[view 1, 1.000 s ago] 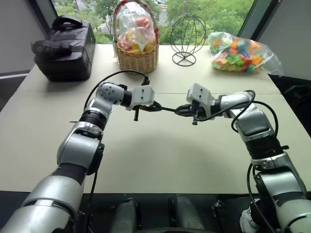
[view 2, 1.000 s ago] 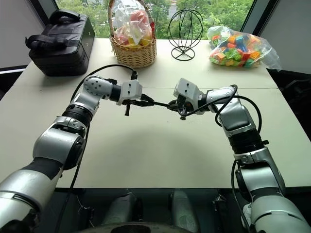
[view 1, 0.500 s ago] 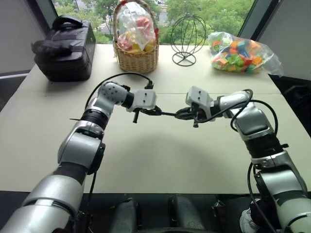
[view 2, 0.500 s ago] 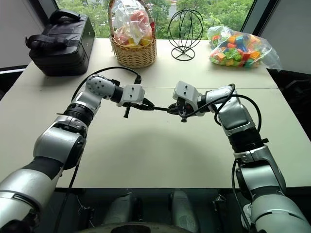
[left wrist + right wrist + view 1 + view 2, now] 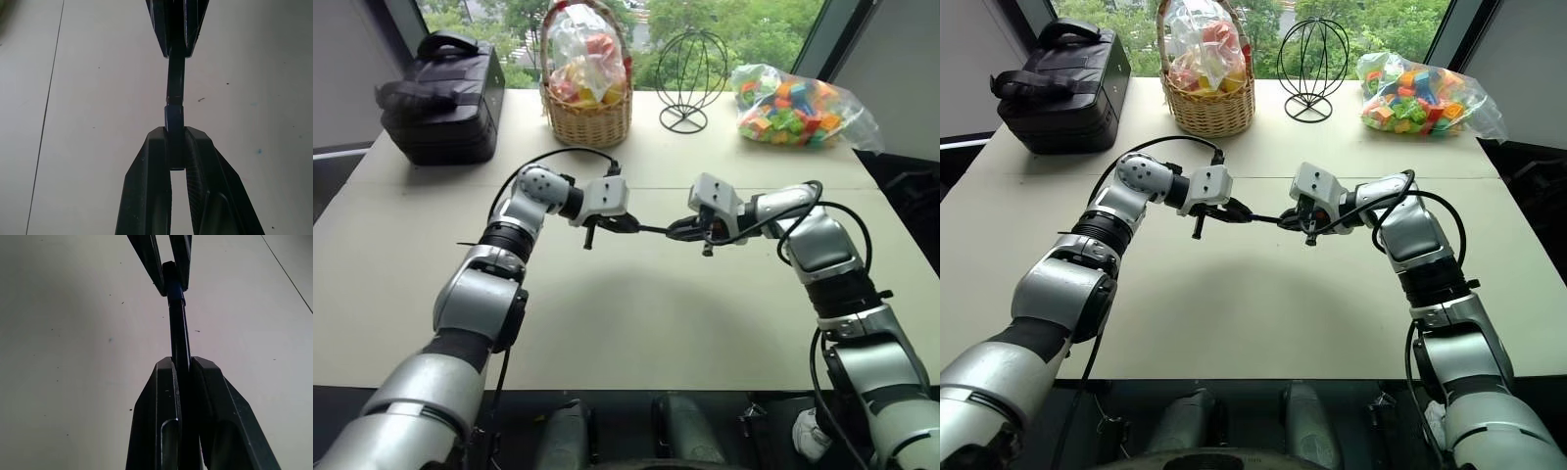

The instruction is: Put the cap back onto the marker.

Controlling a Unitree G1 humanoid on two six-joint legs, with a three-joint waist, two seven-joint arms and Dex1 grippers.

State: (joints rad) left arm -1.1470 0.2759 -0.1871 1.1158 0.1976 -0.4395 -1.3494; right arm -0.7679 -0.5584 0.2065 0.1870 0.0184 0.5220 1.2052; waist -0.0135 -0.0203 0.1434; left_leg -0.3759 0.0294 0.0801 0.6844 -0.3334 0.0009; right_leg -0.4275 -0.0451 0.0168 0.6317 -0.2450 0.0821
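Observation:
Above the middle of the table, my two grippers face each other tip to tip. My left gripper [image 5: 628,224] is shut on the cap [image 5: 174,117], a short black cylinder. My right gripper [image 5: 677,229] is shut on the marker [image 5: 178,328], a slim dark stick that spans the gap between the two. In the left wrist view the cap sits in line with the marker [image 5: 176,78] and touches its end, with a thin seam where they meet. The far end of the marker is hidden between the fingers.
The pale table [image 5: 626,313] lies under the grippers. Along its far edge stand a black bag [image 5: 440,98], a wicker basket [image 5: 587,108] with wrapped items, a wire sphere stand [image 5: 690,73] and a clear bag of colourful blocks [image 5: 793,108].

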